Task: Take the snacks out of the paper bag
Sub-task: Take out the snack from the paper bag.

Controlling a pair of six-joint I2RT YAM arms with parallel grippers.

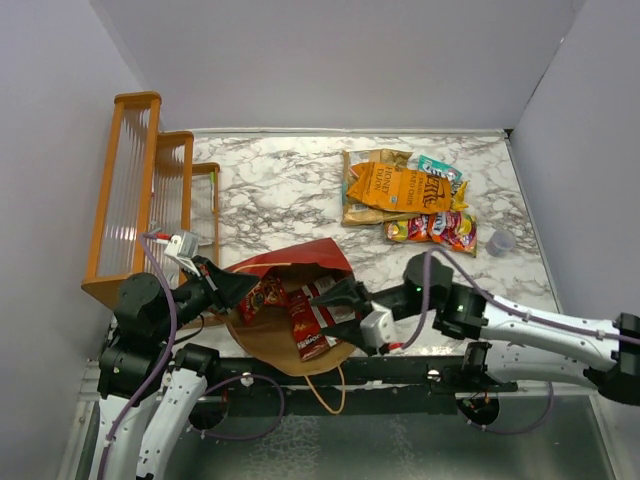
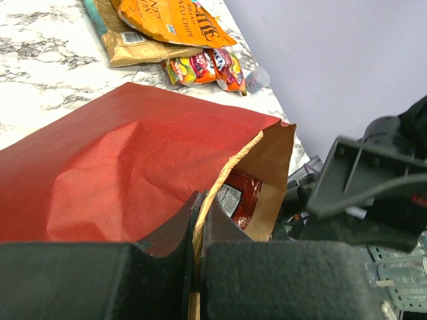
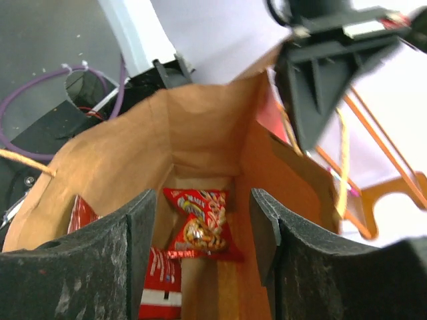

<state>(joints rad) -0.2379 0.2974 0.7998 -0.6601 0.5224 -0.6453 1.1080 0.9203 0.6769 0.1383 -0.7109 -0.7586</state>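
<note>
The paper bag (image 1: pixel 300 260) lies on its side with its mouth toward the arms, dark red outside (image 2: pixel 133 160) and brown inside (image 3: pixel 200 127). My left gripper (image 1: pixel 236 290) (image 2: pixel 199 207) is shut on the bag's rim and tan handle, holding the mouth up. Inside the mouth, my right gripper (image 1: pixel 345 300) (image 3: pixel 203 200) stands open with nothing between its fingers. A red snack packet (image 3: pixel 200 227) lies just beyond it, and another red packet (image 3: pixel 160 280) lies lower left. Red packets (image 1: pixel 305 320) show in the bag from above. Other snacks lie on the table: an orange chip bag (image 1: pixel 400 188), a teal pouch (image 1: pixel 440 170) and candy packs (image 1: pixel 435 228).
An orange wooden rack (image 1: pixel 140 190) stands at the left edge of the marble table (image 1: pixel 280 190). A small clear cup (image 1: pixel 497 242) sits right of the candy packs. Grey walls close in the back and both sides.
</note>
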